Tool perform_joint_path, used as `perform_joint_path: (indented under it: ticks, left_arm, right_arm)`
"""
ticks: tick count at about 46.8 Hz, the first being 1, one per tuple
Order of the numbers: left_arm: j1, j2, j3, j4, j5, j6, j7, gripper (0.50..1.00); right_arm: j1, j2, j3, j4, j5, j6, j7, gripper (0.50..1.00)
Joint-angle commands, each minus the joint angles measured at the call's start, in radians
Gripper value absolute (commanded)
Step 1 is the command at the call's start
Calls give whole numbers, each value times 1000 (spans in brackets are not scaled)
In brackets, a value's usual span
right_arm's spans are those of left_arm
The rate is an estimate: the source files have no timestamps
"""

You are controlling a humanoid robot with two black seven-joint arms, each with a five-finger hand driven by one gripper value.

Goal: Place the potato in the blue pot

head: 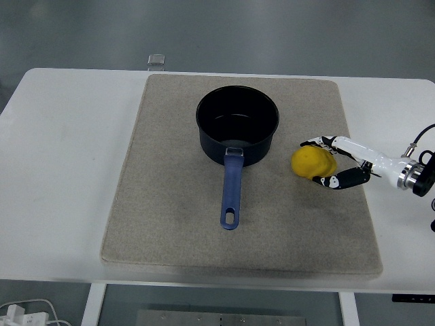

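Beige mat (170, 204): right hand (333, 163) low, fingers cupping potato (312, 163) beside pot (238, 125).

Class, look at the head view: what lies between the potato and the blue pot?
Only a bare strip of the beige mat separates the potato from the blue pot in the head view. The right robot hand sits on the potato's far side.

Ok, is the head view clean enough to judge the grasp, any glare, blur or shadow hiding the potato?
Head view: even, soft light, no glare on the potato; it reads sharp, with the right hand closed around it. The blue pot interior is dark with only faint reflections, its floor hard to read. Shadows on the mat are faint. No motion blur.
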Motion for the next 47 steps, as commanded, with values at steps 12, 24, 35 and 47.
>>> perform_joint_path:
  ticks: [12,24,35,47]
  left_arm:
    - [0,0,0,0,1,0,1,1000]
    - [-1,0,0,0,1,0,1,1000]
    - [0,0,0,0,1,0,0,1000]
    - [-1,0,0,0,0,0,0,1000]
  right_arm:
    - [-1,2,0,0,0,-1,0,500]
    - [0,-9,1,0,3,-1,0,500]
    - [88,-77,7,-3,31,18,-1,500]
    - [244,-186,11,-90,130,148,0,500]
